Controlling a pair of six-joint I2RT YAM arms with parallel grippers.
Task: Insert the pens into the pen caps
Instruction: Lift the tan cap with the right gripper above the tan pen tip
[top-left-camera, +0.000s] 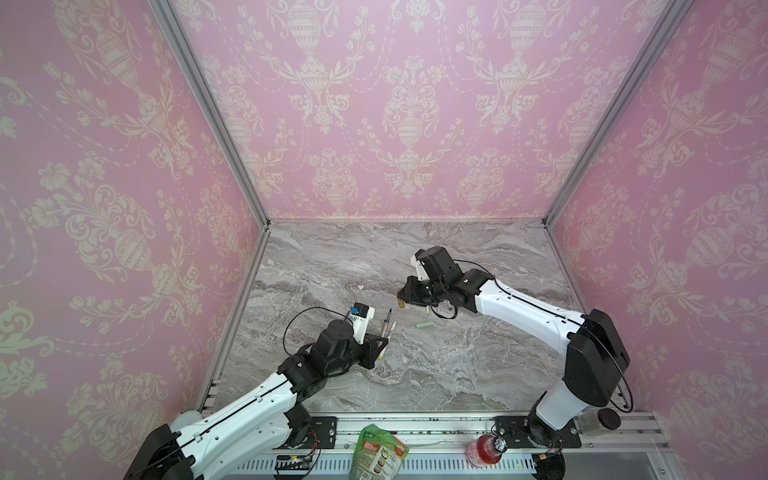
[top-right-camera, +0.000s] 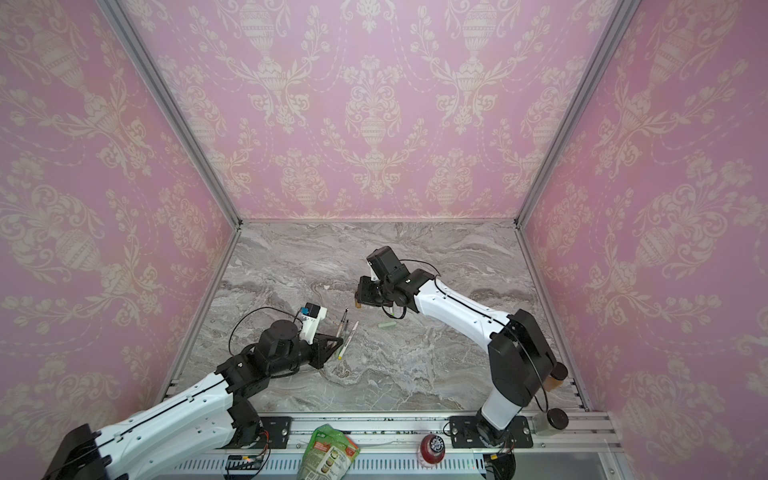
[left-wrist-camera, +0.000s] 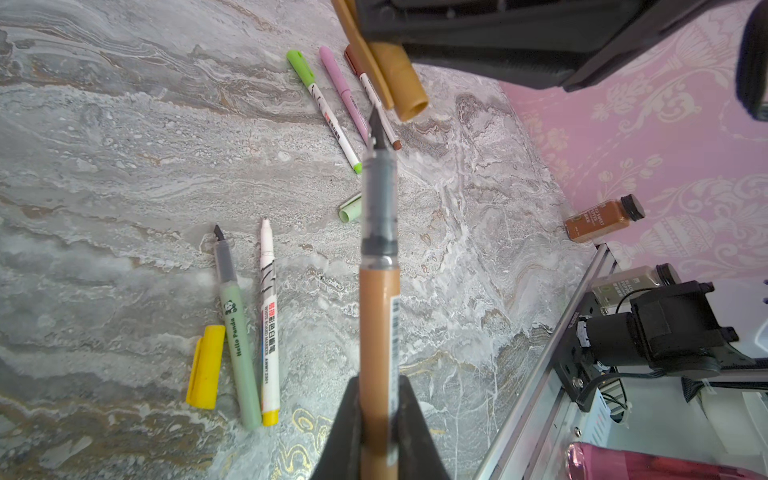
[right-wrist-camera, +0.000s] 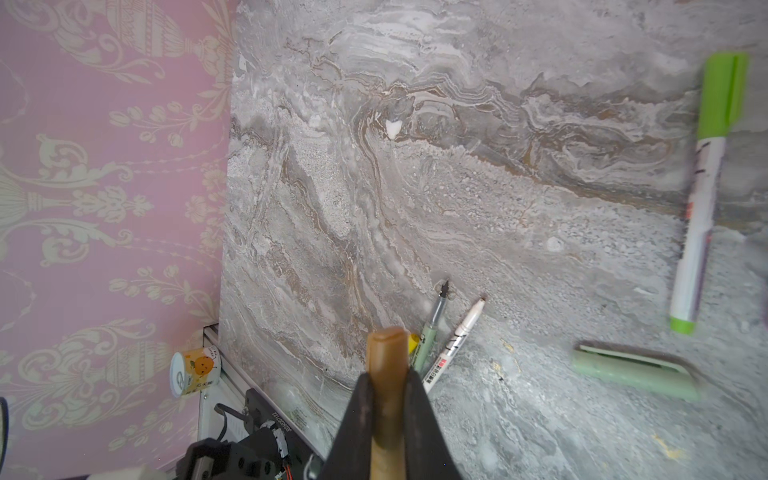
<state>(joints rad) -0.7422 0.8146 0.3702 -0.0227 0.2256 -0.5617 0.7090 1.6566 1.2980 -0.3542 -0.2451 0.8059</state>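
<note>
My left gripper (left-wrist-camera: 379, 415) is shut on a tan pen (left-wrist-camera: 379, 324) whose dark tip points toward the right gripper. My right gripper (right-wrist-camera: 386, 399) is shut on a tan pen cap (right-wrist-camera: 386, 357), which hangs with its open end just beyond the pen tip in the left wrist view. In both top views the grippers (top-left-camera: 382, 338) (top-left-camera: 402, 298) stand a short way apart. On the marble lie a pale green pen (left-wrist-camera: 237, 332), a white pen (left-wrist-camera: 268, 316), a yellow cap (left-wrist-camera: 204, 365) and a pale green cap (left-wrist-camera: 350, 208).
Three capped pens, lime green (left-wrist-camera: 324, 108), pink (left-wrist-camera: 343, 91) and brown (left-wrist-camera: 374, 99), lie under the right arm. A brown spice bottle (left-wrist-camera: 602, 218) stands by the right wall. A green pouch (top-left-camera: 376, 455) and a red bottle (top-left-camera: 484, 451) sit on the front rail.
</note>
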